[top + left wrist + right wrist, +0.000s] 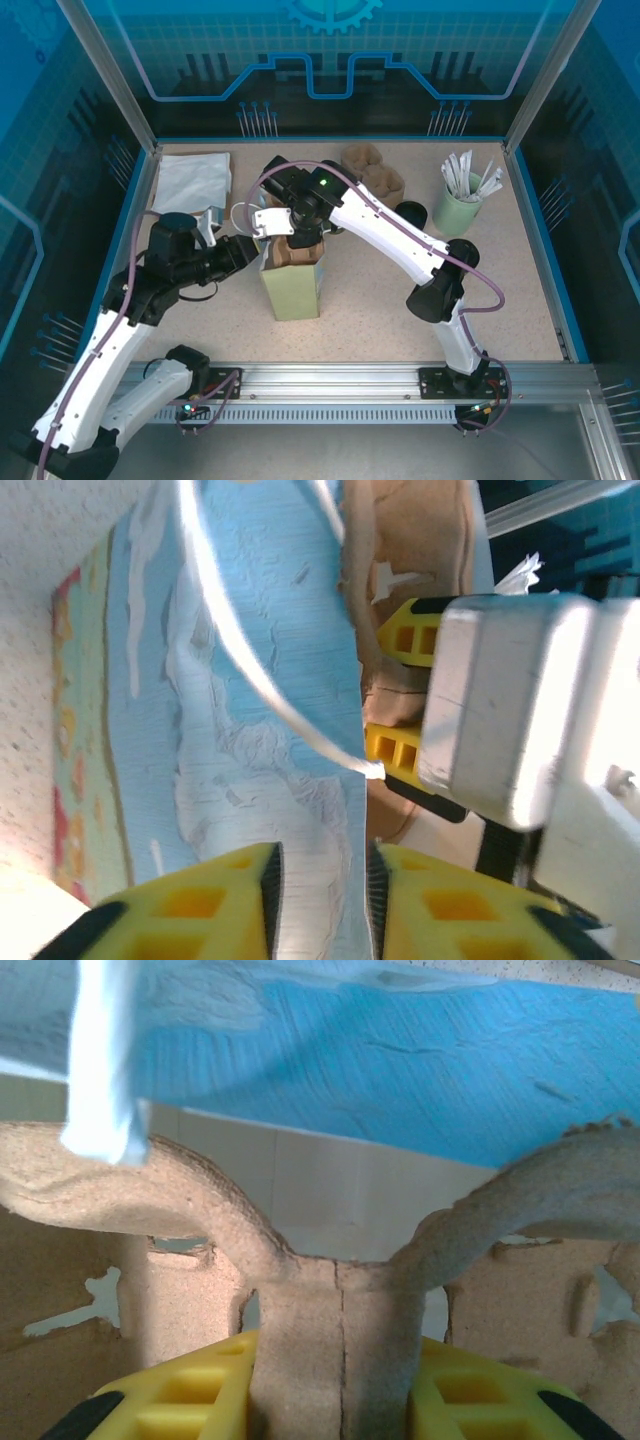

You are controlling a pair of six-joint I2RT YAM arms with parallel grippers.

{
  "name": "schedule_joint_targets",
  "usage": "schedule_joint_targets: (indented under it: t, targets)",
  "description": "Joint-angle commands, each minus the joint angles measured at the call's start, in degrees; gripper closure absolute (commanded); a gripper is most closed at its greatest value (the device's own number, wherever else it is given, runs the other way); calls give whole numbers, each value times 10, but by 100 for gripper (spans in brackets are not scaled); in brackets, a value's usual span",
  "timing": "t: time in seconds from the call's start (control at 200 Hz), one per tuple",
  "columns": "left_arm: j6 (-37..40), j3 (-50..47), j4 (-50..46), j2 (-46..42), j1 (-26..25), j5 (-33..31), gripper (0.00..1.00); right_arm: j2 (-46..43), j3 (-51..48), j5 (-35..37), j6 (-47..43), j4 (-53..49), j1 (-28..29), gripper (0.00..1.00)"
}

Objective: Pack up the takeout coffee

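A tall green paper bag [293, 290] stands open-topped in the middle of the table. My right gripper [290, 228] reaches down into its mouth and is shut on the centre handle of a brown pulp cup carrier [340, 1290], which sits in the top of the bag [297, 252]. My left gripper [322, 880] is at the bag's left rim. Its pads stand a little apart, with nothing between them. The takeout coffee is hidden.
A flat silver pouch [192, 180] lies at the back left. More brown carriers [372, 168] sit at the back centre. A black lid [410, 212] lies beside a pale green cup of white sticks [460, 200] at the back right.
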Motion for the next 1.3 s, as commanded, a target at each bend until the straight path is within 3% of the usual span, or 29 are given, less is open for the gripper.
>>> schedule_joint_targets:
  t: [0.0, 0.155, 0.245, 0.575, 0.7, 0.92, 1.086, 1.296]
  targets:
    - [10, 35, -17, -9, -2, -19, 55, -1, 7, -24, 12, -38, -8, 68]
    - [11, 81, -76, -10, 5, -66, 27, -9, 16, -41, 14, -25, -9, 68]
    - [17, 103, -103, -10, 37, -71, 19, -14, 17, -47, 12, -18, -9, 68]
    - [23, 111, -61, 57, 167, 22, 16, -15, 9, -46, 11, -19, -11, 68]
    - [34, 92, -17, 88, 196, 67, 24, -16, 9, -49, 11, -18, -10, 68]
    - [62, 85, 32, 125, 201, 99, 43, -14, 9, -47, 13, -22, -10, 68]
    - [87, 80, 24, 141, 201, 92, 58, -17, 8, -53, 17, -20, -10, 68]
    - [124, 98, -16, 138, 203, 55, 88, -20, 6, -48, 19, -21, -11, 68]
